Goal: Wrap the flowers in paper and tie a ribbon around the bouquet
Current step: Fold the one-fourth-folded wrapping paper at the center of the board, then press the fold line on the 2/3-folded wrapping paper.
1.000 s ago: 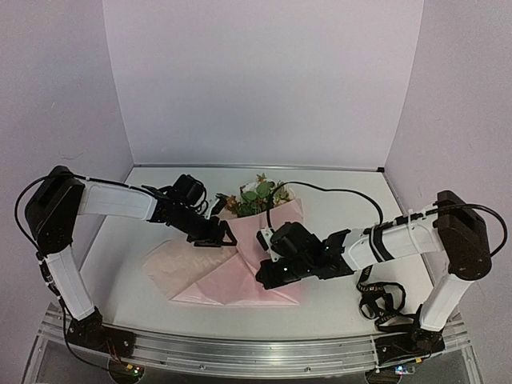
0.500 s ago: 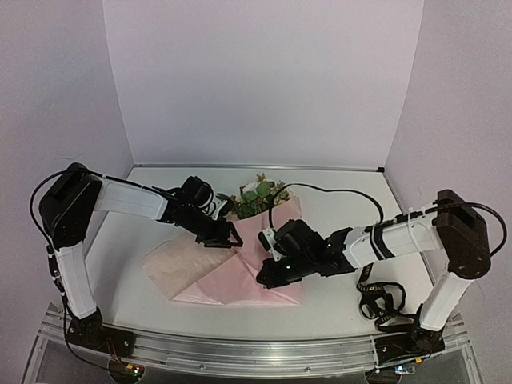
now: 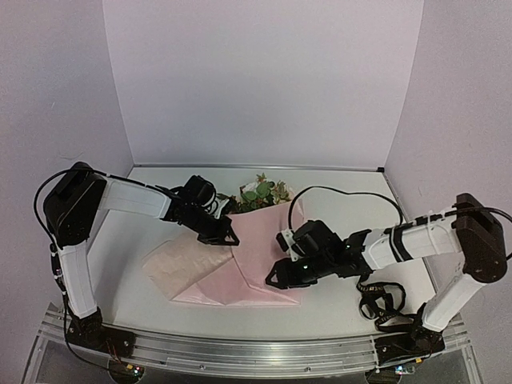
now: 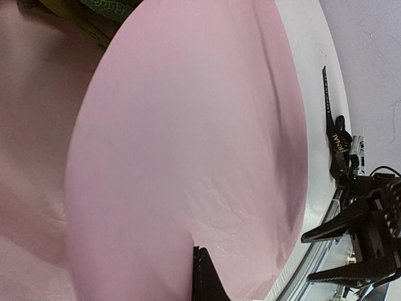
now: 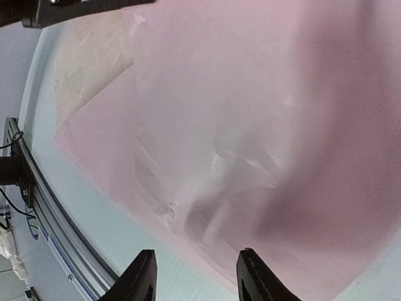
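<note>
Paper [image 3: 248, 260], a large soft light-pink sheet, lies mid-tabletop, folded over pink-and-cream roses with green leaves [image 3: 258, 194] that peek out at its far end. The left pincer [image 3: 230, 238] pinches the fold's edge; the right pincer [image 3: 274, 280] hovers spread above it. White tabletop [image 3: 136, 240], pale lilac walls [image 3: 256, 80].

A lab booth: plain lilac walls [image 3: 264, 80], white table [image 3: 320, 314].

Arms: two, left arm [image 3: 128, 198] and right arm [image 3: 412, 240]
Grippers: two, left gripper [image 3: 230, 238] and right gripper [image 3: 275, 278]
Paper [image 3: 252, 260]: one pink sheet
Flowers [image 3: 258, 194]: one bunch
Ribbon [image 3: 374, 304]: one black strip
</note>
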Available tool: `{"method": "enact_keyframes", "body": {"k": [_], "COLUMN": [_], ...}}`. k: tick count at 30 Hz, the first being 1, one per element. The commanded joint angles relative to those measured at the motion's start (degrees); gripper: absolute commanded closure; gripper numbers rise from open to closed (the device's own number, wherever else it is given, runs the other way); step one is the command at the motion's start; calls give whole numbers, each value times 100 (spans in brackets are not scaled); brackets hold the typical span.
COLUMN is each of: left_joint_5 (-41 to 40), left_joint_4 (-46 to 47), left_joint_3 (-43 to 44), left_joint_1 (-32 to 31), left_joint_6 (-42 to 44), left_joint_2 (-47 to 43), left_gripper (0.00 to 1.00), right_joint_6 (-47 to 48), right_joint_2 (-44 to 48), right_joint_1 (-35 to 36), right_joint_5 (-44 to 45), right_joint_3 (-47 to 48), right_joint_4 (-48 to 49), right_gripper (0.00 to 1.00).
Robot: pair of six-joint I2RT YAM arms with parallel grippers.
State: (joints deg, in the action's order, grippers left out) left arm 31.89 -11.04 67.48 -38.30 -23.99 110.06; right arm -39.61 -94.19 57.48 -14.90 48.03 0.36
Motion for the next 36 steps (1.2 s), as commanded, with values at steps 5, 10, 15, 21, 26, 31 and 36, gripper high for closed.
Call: {"method": "enact_keyframes", "body": {"k": [5,10,15,21,26,31,36], "left_joint_5": [-294,-367,-549,-1862,-2356,-1779,-1268], "left_joint_4": [-255,-308,-424,-777,-834,-480,84], "left_joint_3": [283,346,416,444,536,422,71], "left_joint_1": [-2,-2,-20,-340,-1041,-1634,-1944], "left_joint_6": [174,132,101,50,7,-348,-637], "left_joint_2": [82,136,92,-698,-1254,-909,-563], "left_gripper": [100,100,95,51,48,67,79], "right_joint_6": [-632,-965,-1228,-1357,-1420,-1490,-1550], "right_joint_2": [642,475,259,141,197,277,378], "right_joint_1": [-116,-113,-110,-99,-78,-63,-68], "right_joint_5": [47,103,189,254,355,440,571], "right_joint_3": [-893,-1377,-1632,-1670,-1772,-1795,-1850], "right_joint_4": [411,1008,1419,1518,1519,1519,1518], "right_gripper": [71,84,88,90,90,90,90]}}
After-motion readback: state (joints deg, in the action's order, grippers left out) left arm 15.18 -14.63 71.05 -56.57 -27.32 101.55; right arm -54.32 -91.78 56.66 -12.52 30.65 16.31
